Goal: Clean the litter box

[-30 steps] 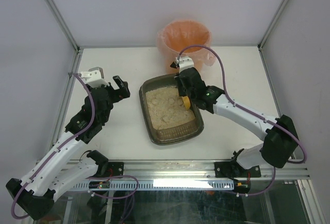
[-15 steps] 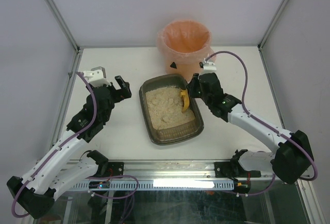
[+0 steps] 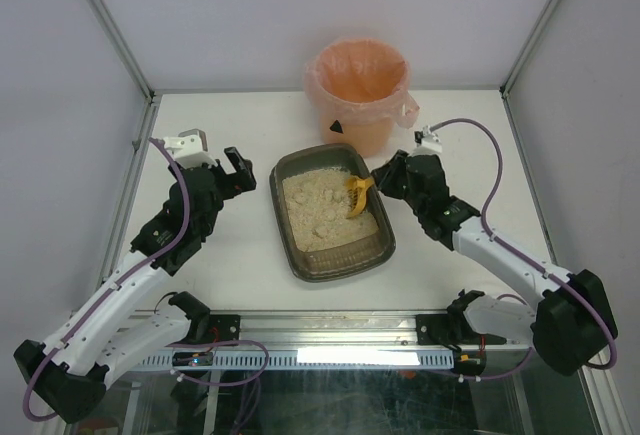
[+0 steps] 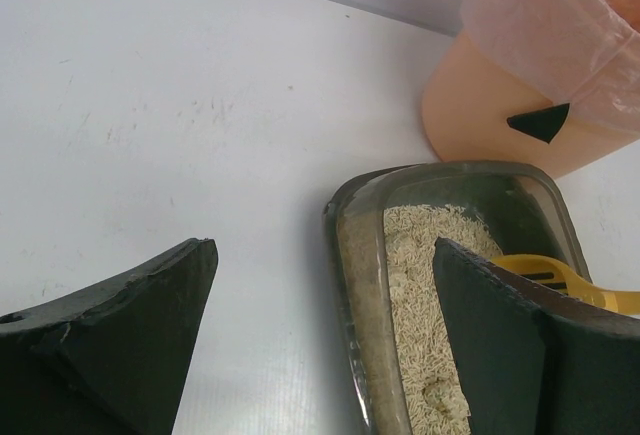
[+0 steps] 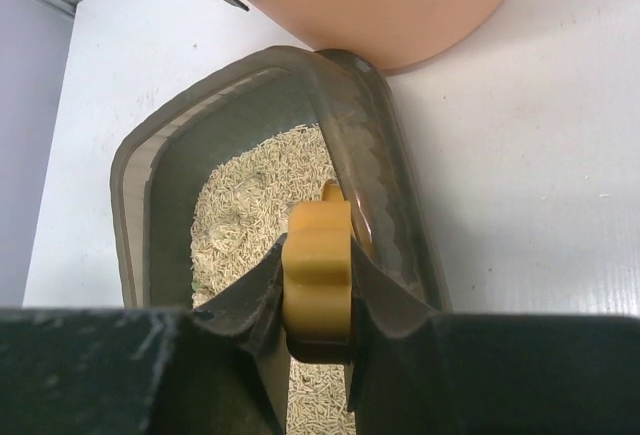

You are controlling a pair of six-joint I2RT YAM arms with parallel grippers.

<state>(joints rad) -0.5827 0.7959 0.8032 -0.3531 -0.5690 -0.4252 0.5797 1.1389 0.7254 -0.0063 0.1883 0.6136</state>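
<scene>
While right tool grips scoop, scoop reaches into litter box.

Light: bright, even, diffuse, no plain source.
Shadows: soft, thin, around the box and bucket.
Glare: table nearly washed out white.
Focus: top view sharp; wrist views soft up close.

Orange-pink bucket is standing upper centre of the frame, near the far edge of the white desk. Thin pink bag is lining it and spilling over the rim. Small black triangle is showing on its near wall. Yellow slotted scoop is sitting aslant mid-frame, handle pointing upper right. Pale walls are enclosing the desk. Aluminium rail is running along the bottom.
</scene>
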